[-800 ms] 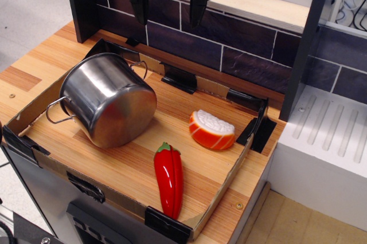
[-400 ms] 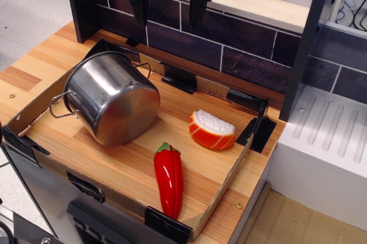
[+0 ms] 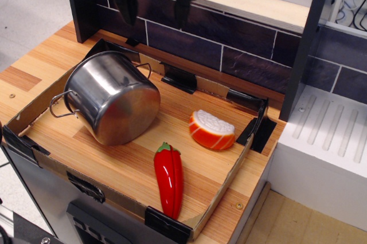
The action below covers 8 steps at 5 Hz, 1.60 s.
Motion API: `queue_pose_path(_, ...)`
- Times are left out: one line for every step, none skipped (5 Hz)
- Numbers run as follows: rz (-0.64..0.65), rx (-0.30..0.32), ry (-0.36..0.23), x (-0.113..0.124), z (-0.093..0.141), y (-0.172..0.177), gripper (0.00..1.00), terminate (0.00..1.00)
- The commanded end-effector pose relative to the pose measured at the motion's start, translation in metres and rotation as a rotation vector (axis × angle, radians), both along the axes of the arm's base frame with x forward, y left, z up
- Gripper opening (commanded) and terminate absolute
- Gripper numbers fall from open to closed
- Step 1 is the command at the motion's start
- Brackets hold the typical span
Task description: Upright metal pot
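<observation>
The shiny metal pot [image 3: 110, 97] lies tipped on its side in the left half of the cardboard tray [image 3: 223, 178], its flat bottom facing the camera and its mouth facing away to the upper left. Two wire loop handles show, one at the left and one at the top right. My gripper [image 3: 153, 8] hangs high above the tray's back edge, above and behind the pot. It is open, its two dark fingers spread wide, and holds nothing.
A red toy chili pepper [image 3: 168, 178] lies at the tray's front. An orange-and-white toy food slice [image 3: 211, 129] sits right of centre. A dark tiled wall [image 3: 241, 43] stands behind, with a dark post at the left. A white drainer surface [image 3: 332, 141] is to the right.
My gripper has shifted left, now more directly over the pot. The pot rolled slightly between the first two frames and has since stayed still.
</observation>
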<state>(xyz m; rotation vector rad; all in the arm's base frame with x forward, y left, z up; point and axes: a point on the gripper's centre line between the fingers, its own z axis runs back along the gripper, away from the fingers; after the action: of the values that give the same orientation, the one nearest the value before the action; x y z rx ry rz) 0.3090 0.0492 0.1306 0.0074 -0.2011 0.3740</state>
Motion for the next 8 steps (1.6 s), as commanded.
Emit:
queue_pose_path(-0.012,-0.055,0.115,0.018,0.007,0.035,1.00,0.00)
queue_pose_path(-0.032,-0.117,0.197,0.009,-0.007,0.042,1.00,0.00)
queue_pose_path(-0.098,-0.159,0.223,-0.007,-0.015,0.046,1.00,0.00)
queue_pose_path(-0.149,-0.193,0.241,-0.018,-0.025,0.043,1.00,0.00)
queue_pose_path(-0.142,-0.212,0.264,-0.017,-0.041,0.038,1.00,0.00)
queue_pose_path(-0.119,-0.228,0.292,-0.010,-0.057,0.034,1.00,0.00)
queue_pose_path(-0.100,-0.243,0.306,-0.005,-0.069,0.032,1.00,0.00)
queue_pose_path(-0.079,-0.272,0.327,-0.001,-0.076,0.030,1.00,0.00)
